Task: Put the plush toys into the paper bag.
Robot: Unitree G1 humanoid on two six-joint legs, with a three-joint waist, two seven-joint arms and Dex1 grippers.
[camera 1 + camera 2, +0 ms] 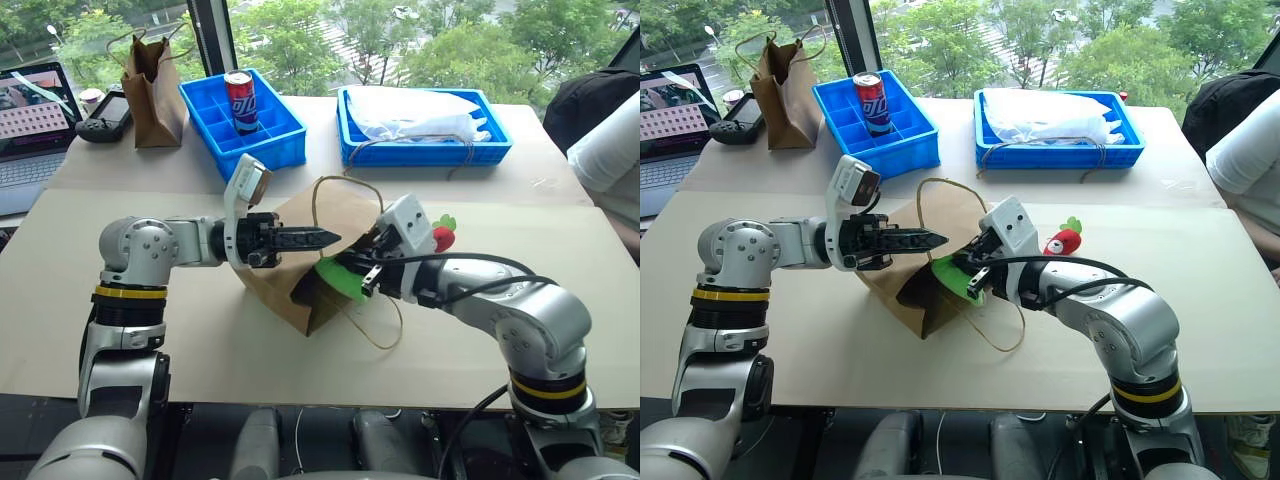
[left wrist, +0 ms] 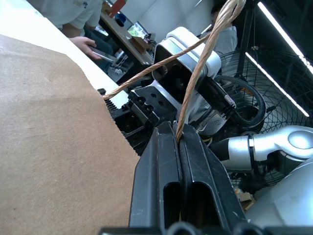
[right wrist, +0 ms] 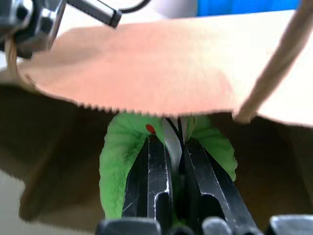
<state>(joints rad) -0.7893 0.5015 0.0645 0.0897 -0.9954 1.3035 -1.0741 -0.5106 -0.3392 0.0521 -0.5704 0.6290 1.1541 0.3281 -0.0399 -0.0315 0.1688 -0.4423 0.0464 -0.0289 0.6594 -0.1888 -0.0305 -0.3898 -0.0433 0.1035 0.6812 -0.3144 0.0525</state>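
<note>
Left eye view: the wide paper bag [image 1: 300, 262] is seen lying tilted on the bench [image 1: 120, 300], its dark mouth turned toward the robot's right arm. One twisted loop handle [image 2: 195, 73] of the bag is pinched by the left tool [image 1: 322, 238], whose fingers are clenched flat together on the cord, as is shown plainly in the left wrist view; the upper edge of the bag is thereby held up off the bench. The green plush toy [image 3: 122, 152] is gripped by the right tool [image 1: 362, 272], whose fingers are closed on it, and the toy is held right at the bag's mouth, just under the serrated upper edge of the paper, partly inside the opening. The two tools are near one another, with the bag's lip between them. The red plush toy [image 1: 1064, 240] with its green leafy top is seen lying on the bench just beyond the right wrist, outside the bag and touched by neither tool. At the far side of the bench, a narrower paper bag [image 1: 152, 90], a blue divided crate [image 1: 270, 140] holding a can [image 1: 240, 100], and a blue tray [image 1: 420, 150] are set well apart from the tools.
</note>
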